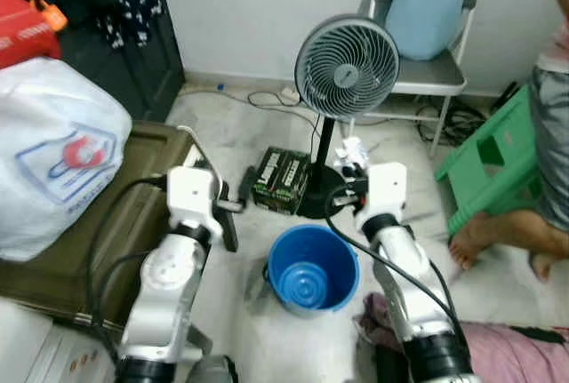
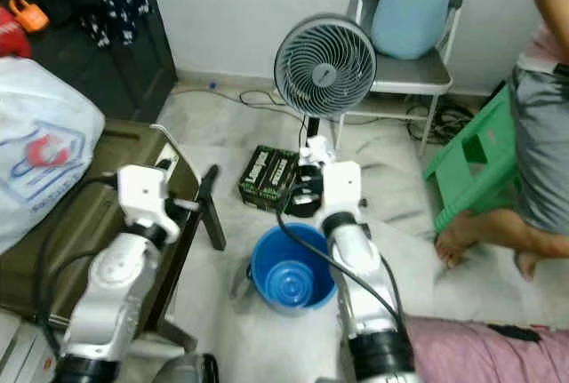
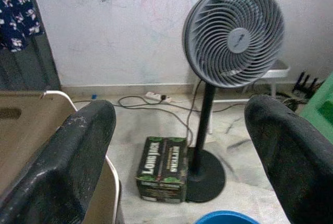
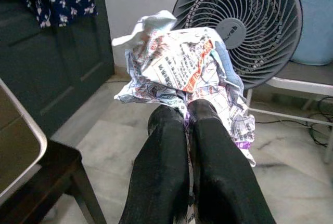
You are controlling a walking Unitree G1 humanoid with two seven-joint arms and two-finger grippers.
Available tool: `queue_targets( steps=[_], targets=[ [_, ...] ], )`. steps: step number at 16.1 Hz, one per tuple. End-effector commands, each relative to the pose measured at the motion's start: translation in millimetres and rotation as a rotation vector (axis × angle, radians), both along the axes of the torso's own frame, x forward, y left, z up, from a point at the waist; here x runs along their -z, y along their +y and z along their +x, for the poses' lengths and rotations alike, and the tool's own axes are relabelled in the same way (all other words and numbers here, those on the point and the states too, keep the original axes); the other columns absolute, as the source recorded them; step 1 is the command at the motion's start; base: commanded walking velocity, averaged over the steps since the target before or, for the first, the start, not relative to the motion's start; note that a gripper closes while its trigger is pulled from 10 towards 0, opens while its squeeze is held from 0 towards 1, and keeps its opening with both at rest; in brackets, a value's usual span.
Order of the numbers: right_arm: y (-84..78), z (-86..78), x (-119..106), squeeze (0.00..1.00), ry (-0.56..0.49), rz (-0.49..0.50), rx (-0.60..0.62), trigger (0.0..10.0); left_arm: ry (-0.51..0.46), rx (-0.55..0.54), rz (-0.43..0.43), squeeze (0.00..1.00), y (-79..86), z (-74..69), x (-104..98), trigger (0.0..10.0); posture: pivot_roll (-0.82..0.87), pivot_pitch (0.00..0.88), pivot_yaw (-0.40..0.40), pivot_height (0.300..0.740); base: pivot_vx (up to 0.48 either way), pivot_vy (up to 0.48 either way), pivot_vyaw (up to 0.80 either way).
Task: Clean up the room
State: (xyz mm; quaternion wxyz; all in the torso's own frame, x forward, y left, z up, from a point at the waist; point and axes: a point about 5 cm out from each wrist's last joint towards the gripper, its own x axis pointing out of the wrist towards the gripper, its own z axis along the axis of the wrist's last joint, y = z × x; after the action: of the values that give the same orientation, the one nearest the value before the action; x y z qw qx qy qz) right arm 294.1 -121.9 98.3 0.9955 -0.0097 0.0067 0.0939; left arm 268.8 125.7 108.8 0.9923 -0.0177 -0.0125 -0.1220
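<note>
Crumpled printed paper (image 4: pixel 182 73) — white, red and blue — pinched in right gripper (image 4: pixel 188 117) jaws; left gripper (image 3: pixel 179 130) jaws apart.

Your right pincer (image 4: pixel 188 115) pinches crumpled printed paper (image 4: pixel 182 65) between matt black fingers (image 4: pixel 161 167). At 6 o'clock from the fan (image 1: pixel 347 66) with its grey plastic grille, the blue bucket (image 1: pixel 313 267) looks smooth, glossy plastic; the floor (image 1: pixel 240 134) is polished marble-like stone

Crumpled printed paper wrapper (image 4: pixel 184 73), pinched in the right claw (image 4: pixel 188 110); blue bucket (image 1: pixel 313 269) upright on floor, below
</note>
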Motion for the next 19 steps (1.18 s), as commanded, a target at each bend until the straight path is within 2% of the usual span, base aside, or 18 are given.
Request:
queue_targets(
  steps=[1, 4, 10, 13, 14, 15, 19],
  targets=[
    [-6.7, -0.2, 3.6, 0.0, 0.018, -0.011, 0.017, 10.0, -0.005, 0.02, -0.011, 0.0, -6.5, 0.4, -1.8, 10.0, -0.02, 0.07, -0.002, 0.74, 0.356, 0.0, 0.0],
    [-6.9, 0.2, 3.8, 0.0, 0.02, -0.014, 0.016, 10.0, -0.006, 0.022, -0.012, 0.0, -7.1, 1.0, -1.9, 10.0, -0.03, 0.068, -0.002, 0.74, 0.35, 0.0, 0.0],
    [-8.5, 2.7, 4.5, 0.0, 0.03, -0.005, 0.027, 10.0, -0.022, 0.0, 0.012, 0.0, -4.2, 3.0, -3.8, 10.0, -0.02, 0.069, -0.007, 0.74, 0.0, 0.0, 0.0],
    [-7.4, 4.2, 4.3, 0.0, 0.035, 0.002, 0.031, 10.0, -0.038, 0.091, 0.096, 0.0, 4.5, -1.9, -6.9, 10.0, 0.0, 0.084, -0.013, 0.74, 0.0, 0.0, 0.0],
    [-5.8, 3.8, 3.1, 0.0, 0.03, 0.004, 0.031, 10.0, -0.048, 0.173, 0.159, 0.0, 4.3, -6.8, -10.0, 10.0, 0.03, 0.09, -0.007, 0.74, 0.0, 0.0, 0.0],
    [-6.0, 3.6, 2.9, 0.0, 0.028, 0.007, 0.033, 10.0, -0.053, 0.212, 0.189, 0.0, 3.5, -9.3, -11.3, 10.0, 0.03, 0.092, -0.007, 0.74, 0.0, 0.0, 0.0],
    [-4.6, 4.6, 21.8, 0.0, 0.138, 0.007, 0.082, 10.0, 0.002, 0.336, 0.2, 0.0, 15.7, -33.3, -7.0, 10.0, 0.07, 0.117, -0.025, 0.74, 0.0, 0.0, 0.0]
  ],
)
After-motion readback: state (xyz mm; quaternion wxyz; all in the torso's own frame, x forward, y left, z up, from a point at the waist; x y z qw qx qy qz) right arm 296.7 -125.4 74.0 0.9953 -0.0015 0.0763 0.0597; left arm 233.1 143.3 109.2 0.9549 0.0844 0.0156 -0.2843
